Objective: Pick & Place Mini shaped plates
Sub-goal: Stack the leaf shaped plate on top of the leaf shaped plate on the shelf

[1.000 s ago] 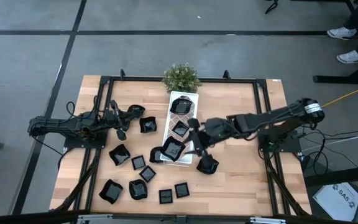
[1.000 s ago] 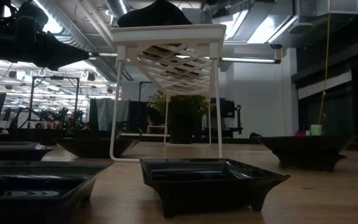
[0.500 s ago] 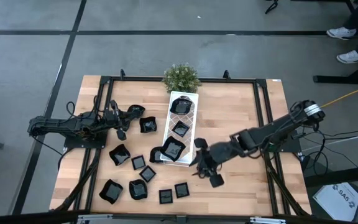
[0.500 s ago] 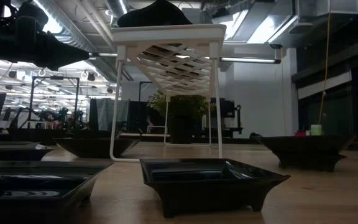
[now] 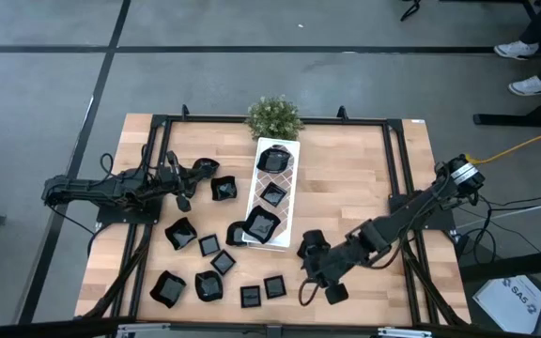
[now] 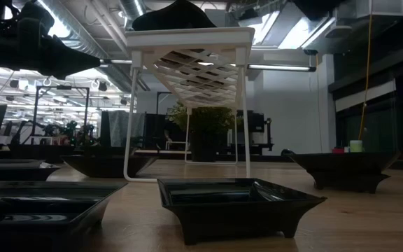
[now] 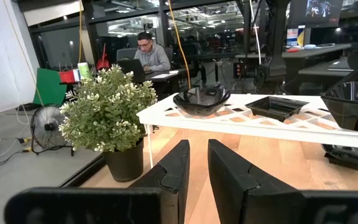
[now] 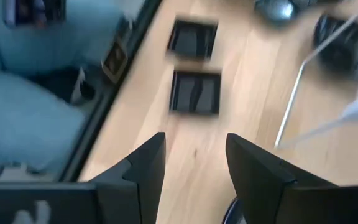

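Observation:
Several small black plates lie on the wooden table left of the tray, among them two square ones (image 5: 273,286) (image 5: 249,296) near the front edge. Three more sit on the white lattice tray (image 5: 289,178). My right gripper (image 5: 316,286) hangs open over bare wood right of those square plates (image 8: 194,93), slanting down, with nothing between its fingers (image 8: 194,140). My left gripper (image 5: 184,192) rests at the table's left, level, its fingers (image 7: 197,155) a narrow slit apart and empty.
A potted plant (image 5: 273,115) stands behind the tray's far end. The tray stands on thin white legs (image 8: 291,106) (image 6: 245,112). One more plate (image 5: 310,242) lies partly under my right arm. A black frame (image 5: 397,188) runs along the table's edges.
My right gripper has swung from beside the tray's right side toward the table's near edge, sinking and tipping further downward. It now hangs over the wood right of the two square plates. No plate has moved.

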